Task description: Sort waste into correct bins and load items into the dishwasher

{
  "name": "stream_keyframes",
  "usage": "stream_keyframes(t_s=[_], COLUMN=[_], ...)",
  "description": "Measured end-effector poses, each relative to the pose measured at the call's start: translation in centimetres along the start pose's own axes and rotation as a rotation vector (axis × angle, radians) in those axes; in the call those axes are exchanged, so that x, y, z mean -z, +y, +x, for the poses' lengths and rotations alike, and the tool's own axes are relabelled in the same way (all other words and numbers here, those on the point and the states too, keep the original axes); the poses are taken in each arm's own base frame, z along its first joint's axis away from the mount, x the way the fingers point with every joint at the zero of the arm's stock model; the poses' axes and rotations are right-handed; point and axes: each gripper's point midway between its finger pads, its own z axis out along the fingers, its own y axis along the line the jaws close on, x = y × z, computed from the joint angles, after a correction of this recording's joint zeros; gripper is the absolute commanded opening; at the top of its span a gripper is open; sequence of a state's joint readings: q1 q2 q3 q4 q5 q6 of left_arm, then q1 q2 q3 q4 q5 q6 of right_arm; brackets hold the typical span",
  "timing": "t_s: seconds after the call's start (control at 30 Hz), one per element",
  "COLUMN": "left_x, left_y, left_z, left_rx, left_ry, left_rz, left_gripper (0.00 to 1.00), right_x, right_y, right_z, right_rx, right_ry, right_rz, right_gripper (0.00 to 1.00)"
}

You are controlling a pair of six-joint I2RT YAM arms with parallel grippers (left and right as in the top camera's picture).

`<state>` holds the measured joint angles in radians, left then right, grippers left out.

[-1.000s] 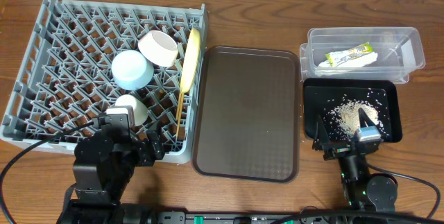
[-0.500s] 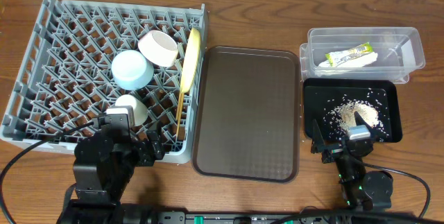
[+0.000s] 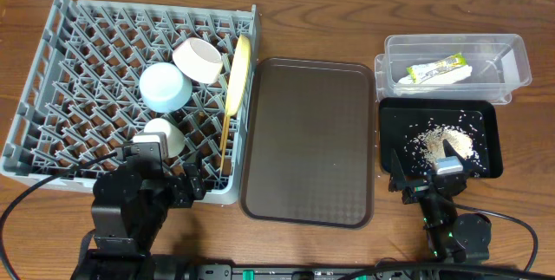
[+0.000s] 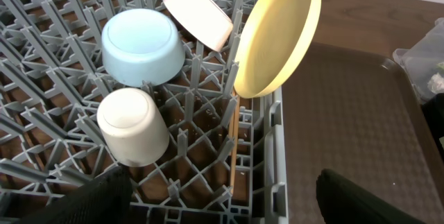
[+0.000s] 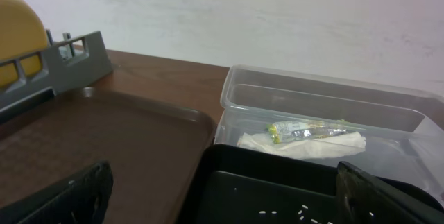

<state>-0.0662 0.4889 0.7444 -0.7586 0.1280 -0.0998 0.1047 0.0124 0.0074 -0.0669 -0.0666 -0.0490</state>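
Observation:
The grey dish rack holds the pale-yellow plate on edge, the light-blue bowl, the white bowl, the small white cup and the chopsticks; all show in the left wrist view too: plate, blue bowl, white bowl, cup, chopsticks. The clear tub holds the green-and-yellow wrapper on the white napkin. Rice scraps lie in the black tray. My left gripper is open at the rack's near edge. My right gripper is open over the black tray's near edge.
The brown serving tray lies between the rack and the bins, with nothing on it. A pale wall stands behind the table in the right wrist view. Cables run along the table's near edge.
The right gripper sank a little and tilted between the oldest frame and the middle one, then stayed still. The left arm has not moved.

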Motion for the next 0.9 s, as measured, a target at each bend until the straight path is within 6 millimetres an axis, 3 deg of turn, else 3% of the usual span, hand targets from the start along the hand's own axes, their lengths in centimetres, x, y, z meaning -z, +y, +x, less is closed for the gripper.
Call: stream_keyframes(t_s=[0.53,0.73,0.9], left_x=[0.1,-0.1,-1.6], left_y=[0.2,1.0,1.9], left_z=[0.7,2.3,4.0], left_rx=[0.001,0.003,0.009], left_ry=[0.012,-0.064,-0.136], left_rz=[-0.006,-0.020,-0.033], left_gripper=[0.88,0.88,0.88], right_x=[0.0,0.0,0.0], right_y=[0.0,0.0,0.0], right_z=[0.0,0.0,0.0], right_rx=[0.000,0.000,0.000], right_ry=[0.000,0.000,0.000], right_rz=[0.000,0.000,0.000], right_gripper=[0.99,0.99,0.99])
